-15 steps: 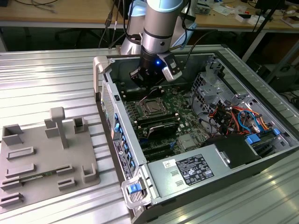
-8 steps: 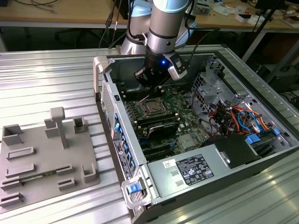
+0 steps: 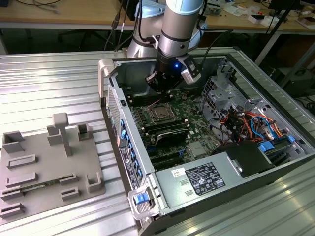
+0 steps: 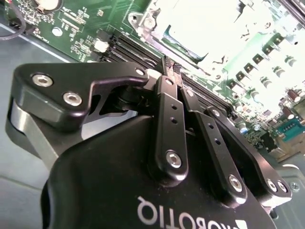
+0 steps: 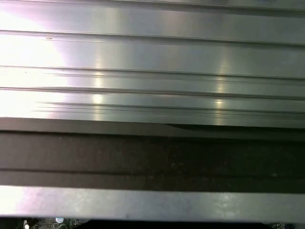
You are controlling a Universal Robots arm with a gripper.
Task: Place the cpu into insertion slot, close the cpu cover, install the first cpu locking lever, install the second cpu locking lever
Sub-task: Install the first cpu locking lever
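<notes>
One ribbed metal worktop point(image 3: 49, 83) is carrying your open computer case point(image 3: 133, 73), with a grey fixture tray point(image 3: 44, 182) lying at nine o'clock of it in the exterior view. Inside the case the green motherboard point(image 3: 189, 105) is facing up. Your gripper point(image 3: 160, 84) is hanging over it, clenched, its fingers point(image 4: 167, 119) pressing tip to tip on nothing in the second wrist view. The insertion slot point(image 3: 160, 112) is sitting at six o'clock of the gripper, near but apart.

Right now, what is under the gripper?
The green circuit board and the silver-rimmed socket lie below the gripper. Its black body covers the patch straight beneath, and the socket's contents cannot be made out.
</notes>
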